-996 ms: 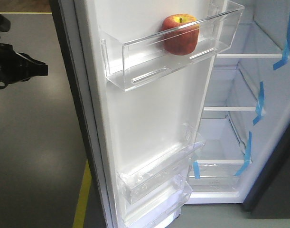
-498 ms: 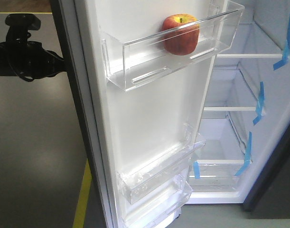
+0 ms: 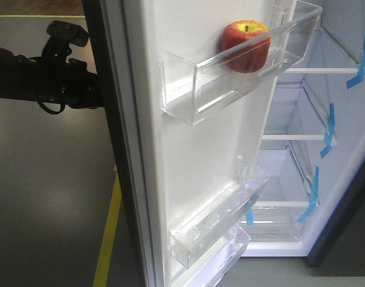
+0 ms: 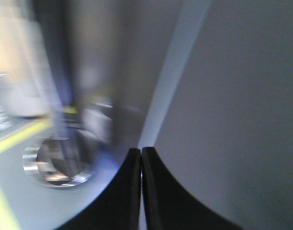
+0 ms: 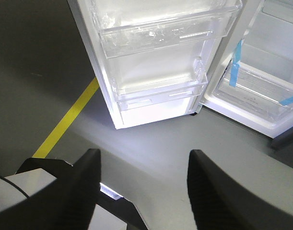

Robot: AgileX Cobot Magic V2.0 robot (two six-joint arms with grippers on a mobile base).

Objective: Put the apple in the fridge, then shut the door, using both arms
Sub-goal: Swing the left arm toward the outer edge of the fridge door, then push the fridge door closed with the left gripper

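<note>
Apple [image 3: 246, 46] sits in top door bin [image 3: 230, 89], upper right of front view: placement done. Door [image 3: 194, 155] of fridge [image 3: 343, 149] wide open, closing left to do. Left gripper [image 4: 140, 155] pinched together, empty, at door's dark outer face, upper left. Right gripper [image 5: 144, 165] spread wide, empty.

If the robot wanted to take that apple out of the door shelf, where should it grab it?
Probably by its upper half, coming down from above. The apple sits upright in the top door bin, whose clear wall fences its lower part. About the upper half clears the rim. Jaws across the round sides.
</note>
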